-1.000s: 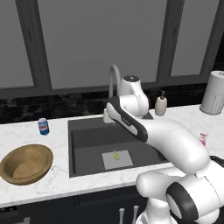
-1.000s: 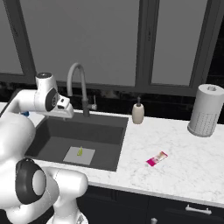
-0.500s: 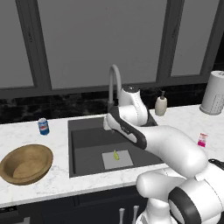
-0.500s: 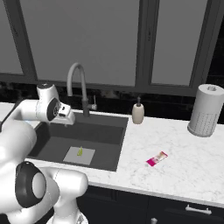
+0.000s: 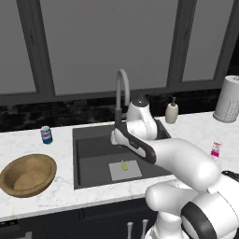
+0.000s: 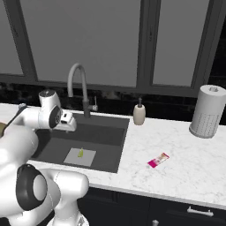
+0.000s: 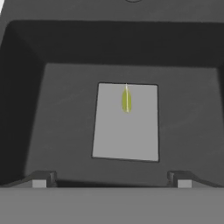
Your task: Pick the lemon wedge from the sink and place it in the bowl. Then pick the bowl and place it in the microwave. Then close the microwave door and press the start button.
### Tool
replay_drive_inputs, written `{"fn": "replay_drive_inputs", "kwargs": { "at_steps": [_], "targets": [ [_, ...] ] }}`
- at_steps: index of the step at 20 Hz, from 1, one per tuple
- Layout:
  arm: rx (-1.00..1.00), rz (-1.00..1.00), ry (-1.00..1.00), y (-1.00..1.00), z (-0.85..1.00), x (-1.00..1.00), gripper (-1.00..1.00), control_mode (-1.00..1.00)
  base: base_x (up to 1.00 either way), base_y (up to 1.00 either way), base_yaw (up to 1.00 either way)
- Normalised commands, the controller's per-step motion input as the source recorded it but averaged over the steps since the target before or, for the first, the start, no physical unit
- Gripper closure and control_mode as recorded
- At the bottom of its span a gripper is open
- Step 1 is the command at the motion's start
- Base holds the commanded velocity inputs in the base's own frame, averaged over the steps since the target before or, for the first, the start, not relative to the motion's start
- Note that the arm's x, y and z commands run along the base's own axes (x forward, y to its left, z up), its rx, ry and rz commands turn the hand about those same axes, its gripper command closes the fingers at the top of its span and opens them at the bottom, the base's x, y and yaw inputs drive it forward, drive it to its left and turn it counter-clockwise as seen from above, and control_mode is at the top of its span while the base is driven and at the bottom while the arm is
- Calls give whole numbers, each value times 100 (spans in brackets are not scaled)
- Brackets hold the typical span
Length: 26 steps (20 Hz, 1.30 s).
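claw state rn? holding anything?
Claw: open, empty, poised above the sink; the lemon wedge lies untouched on the basin floor.

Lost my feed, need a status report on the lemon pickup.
Gripper open, empty, above the sink. Lemon wedge on pale panel, untouched. Nothing between fingers and wedge.

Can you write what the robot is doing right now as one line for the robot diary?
step: reaching for lemon wedge | gripper: open, above sink | wedge: on pale sink-floor panel | bowl: counter, empty
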Motion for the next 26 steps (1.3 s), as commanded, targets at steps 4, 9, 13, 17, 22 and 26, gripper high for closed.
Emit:
{"fn": "replay_drive_inputs", "kwargs": {
  "at_steps": [4, 9, 13, 17, 22, 26],
  "targets": [
    [0, 0, 0, -16, -34, 0, -100, -100, 0, 0, 0],
    [0, 0, 0, -18, -35, 3, -100, -100, 0, 0, 0],
    [0, 0, 2, -6, -36, 13, -100, -100, 0, 0, 0],
    [0, 0, 0, -2, -39, 24, -100, -100, 0, 0, 0],
    [0, 0, 0, 0, -39, 20, -100, -100, 0, 0, 0],
    [0, 0, 1, 0, -35, 19, -100, -100, 0, 0, 0]
  ]
}}
